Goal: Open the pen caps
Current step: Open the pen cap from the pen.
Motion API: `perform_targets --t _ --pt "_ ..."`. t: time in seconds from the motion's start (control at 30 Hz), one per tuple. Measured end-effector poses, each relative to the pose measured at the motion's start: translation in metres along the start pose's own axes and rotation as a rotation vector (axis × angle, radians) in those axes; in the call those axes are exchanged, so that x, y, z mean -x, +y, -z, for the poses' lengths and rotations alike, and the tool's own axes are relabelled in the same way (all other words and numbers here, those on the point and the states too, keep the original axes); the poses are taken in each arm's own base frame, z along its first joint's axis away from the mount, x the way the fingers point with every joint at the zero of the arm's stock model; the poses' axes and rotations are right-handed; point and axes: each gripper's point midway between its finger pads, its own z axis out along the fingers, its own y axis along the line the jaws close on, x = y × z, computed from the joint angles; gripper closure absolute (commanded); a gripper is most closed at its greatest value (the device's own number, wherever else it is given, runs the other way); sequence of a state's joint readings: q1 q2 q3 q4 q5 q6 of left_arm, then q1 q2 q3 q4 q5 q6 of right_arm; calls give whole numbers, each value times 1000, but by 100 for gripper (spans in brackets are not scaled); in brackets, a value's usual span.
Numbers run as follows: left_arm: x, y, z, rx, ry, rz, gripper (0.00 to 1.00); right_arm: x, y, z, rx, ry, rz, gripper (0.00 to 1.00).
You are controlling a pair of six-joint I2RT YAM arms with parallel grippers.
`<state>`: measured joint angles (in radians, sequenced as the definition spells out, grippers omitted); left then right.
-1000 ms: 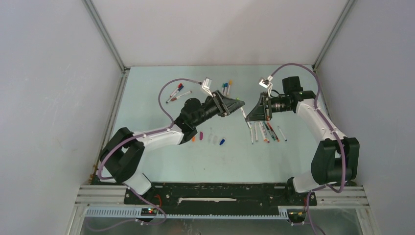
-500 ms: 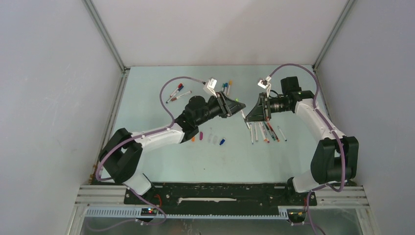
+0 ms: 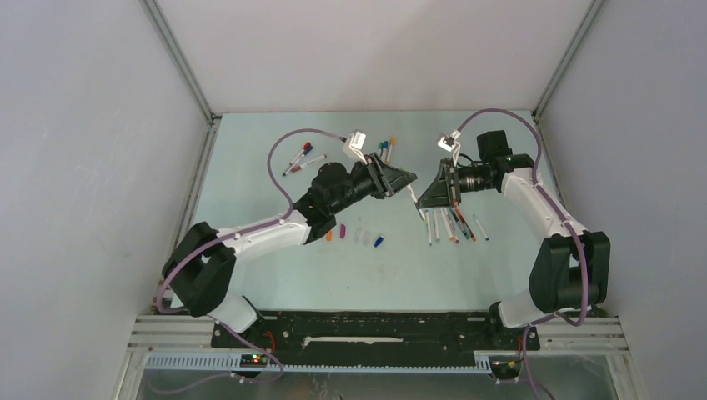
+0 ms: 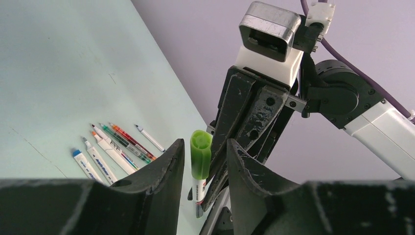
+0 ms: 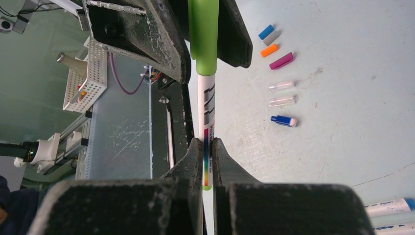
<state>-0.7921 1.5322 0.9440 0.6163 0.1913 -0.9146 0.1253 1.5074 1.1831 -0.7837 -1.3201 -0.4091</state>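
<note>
A white pen [image 5: 205,107] with a green cap [image 4: 201,154] is held in the air between the two grippers. My right gripper [image 5: 206,142] is shut on the tail of its barrel. My left gripper [image 4: 205,144] faces it with one finger on each side of the green cap [image 5: 203,34]. The left wrist view shows a narrow gap on both sides, so it stands open. In the top view the left gripper [image 3: 407,179] and right gripper [image 3: 423,200] meet tip to tip above the table's middle. Several loose caps, among them orange [image 3: 329,236], purple [image 3: 343,229] and blue [image 3: 378,241], lie below.
A row of uncapped pens [image 3: 450,225] lies under the right gripper, also seen in the left wrist view [image 4: 112,147]. Capped pens lie at the far left [image 3: 302,157] and far middle [image 3: 385,148]. Grey walls enclose the pale green table [image 3: 250,192].
My left gripper has hardly moved and is still at the green cap, with its jaws narrower than before. The right gripper has kept its hold on the pen.
</note>
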Motion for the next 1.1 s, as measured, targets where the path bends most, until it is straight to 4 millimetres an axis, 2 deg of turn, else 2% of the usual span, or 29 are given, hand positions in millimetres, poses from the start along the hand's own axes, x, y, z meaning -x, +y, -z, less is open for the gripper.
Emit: perform_targets --t 0.13,0.2,0.3,0.37,0.4,0.47,0.5,0.63,0.73,1.0,1.1 --pt "1 0 0 5 -3 0 63 0 0 -1 2 1 0 100" --pt "0 1 0 7 -1 1 68 0 0 -1 2 2 1 100" --pt "0 1 1 9 1 -2 82 -1 0 -1 2 3 -1 100" --pt "-1 3 1 12 2 -8 97 -1 0 -1 2 4 -2 100" --pt "-1 3 1 15 4 -8 100 -1 0 -1 1 5 -3 100" --pt "-1 3 1 15 5 -13 100 -1 -1 -2 -2 7 -3 100" --pt "-1 3 1 14 6 -14 100 -2 -1 -2 -1 8 -4 96" --pt "-2 3 1 13 7 -15 100 -2 -1 -3 2 11 -13 62" --pt "-1 0 1 -2 6 -17 100 -3 -3 -3 -2 14 -24 50" --pt "-2 -11 0 -47 8 -23 100 -3 -3 -4 2 11 -44 51" --pt "-4 -11 0 -49 13 -24 100 -2 -2 -5 8 10 -58 57"
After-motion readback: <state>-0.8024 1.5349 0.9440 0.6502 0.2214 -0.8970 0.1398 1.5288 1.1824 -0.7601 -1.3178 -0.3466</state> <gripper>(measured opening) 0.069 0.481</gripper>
